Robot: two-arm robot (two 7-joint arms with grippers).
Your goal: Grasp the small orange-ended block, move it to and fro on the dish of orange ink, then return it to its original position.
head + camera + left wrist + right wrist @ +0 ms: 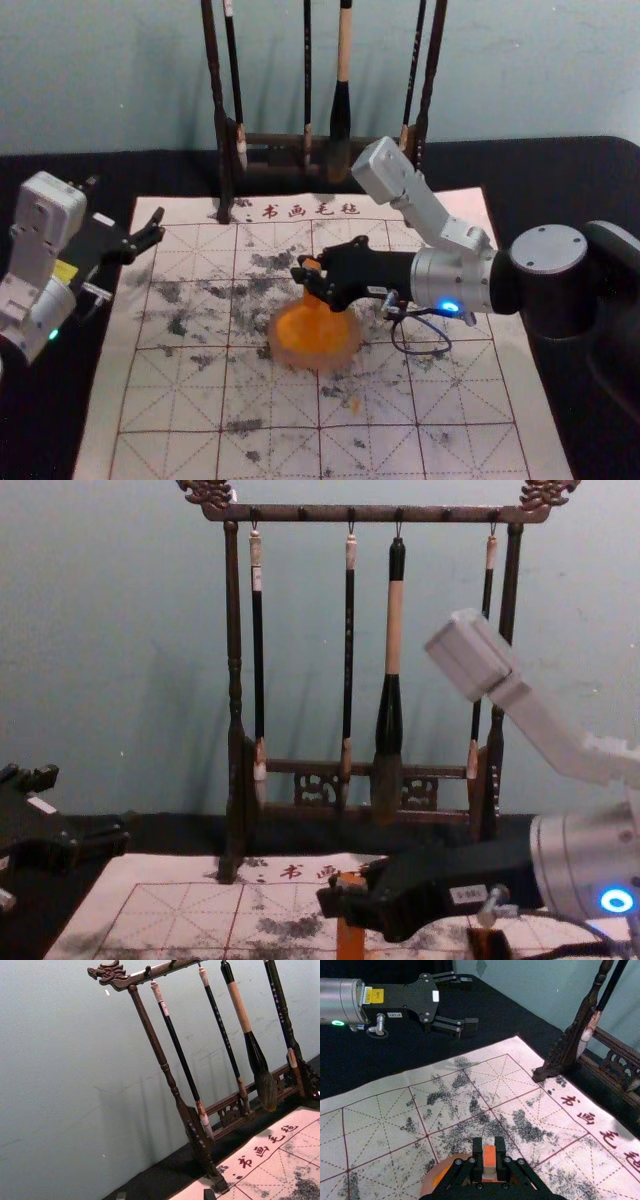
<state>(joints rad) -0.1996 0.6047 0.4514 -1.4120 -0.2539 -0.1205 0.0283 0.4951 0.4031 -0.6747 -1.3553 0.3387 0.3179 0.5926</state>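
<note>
Starting at the near side of your counter (590, 170), which is dark-covered, note the white gridded mat (480, 395), marked with grey-black smudges and, just beside the dish on the near side, a small orange spot (355, 405). Next, log the round dish (283, 355) of orange ink (310, 338) resting on the mat. Your right gripper (306, 273) reaches in from the right over the dish; its jaws are closed on the orange-ended block (489, 1157), one side against each face. You have the block upright above the ink, orange upper end showing between the jaws, pale section below; whether its lower end touches the ink, you cannot tell. Off to your left, beyond the mat's left edge, the left gripper (125, 206) is parked in the air with its jaws wide and nothing between them. Farther back, red characters (310, 210) run along the mat's far edge. Behind, you have a dark carved rack (375, 514) with one thick brush (388, 710) and three slim brushes (349, 660) hanging tips down, and then the grey-green wall (100, 630).
</note>
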